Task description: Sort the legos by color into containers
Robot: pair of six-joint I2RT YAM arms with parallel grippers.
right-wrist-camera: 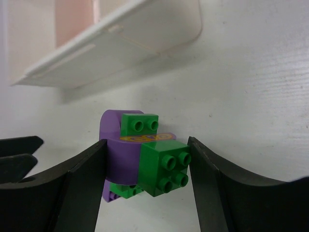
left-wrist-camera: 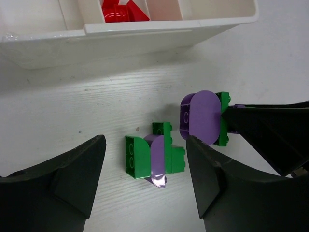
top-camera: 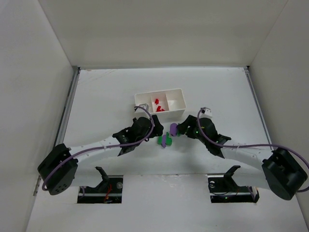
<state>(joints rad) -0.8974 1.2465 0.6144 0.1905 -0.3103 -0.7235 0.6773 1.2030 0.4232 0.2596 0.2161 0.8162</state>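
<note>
The white three-compartment tray [top-camera: 176, 92] stands at mid-table, with red legos [top-camera: 158, 105] in its middle compartment; they also show in the left wrist view [left-wrist-camera: 120, 12]. My right gripper [right-wrist-camera: 147, 145] is shut on a joined clump of purple and green legos [right-wrist-camera: 161, 166], low over the table just in front of the tray [right-wrist-camera: 111, 43]. That clump also shows in the top view [top-camera: 173, 128]. A second green-and-purple clump [left-wrist-camera: 140, 157] lies on the table beyond and below my left gripper's [left-wrist-camera: 145, 147] open fingers, not touched. In the top view this clump [top-camera: 165, 140] lies beside the left gripper [top-camera: 152, 131].
The tray's near wall [left-wrist-camera: 145, 36] is close ahead of both grippers. The right gripper's black finger [left-wrist-camera: 270, 130] reaches into the left wrist view, very near the left gripper's right finger [left-wrist-camera: 207, 179]. White walls enclose the table on three sides.
</note>
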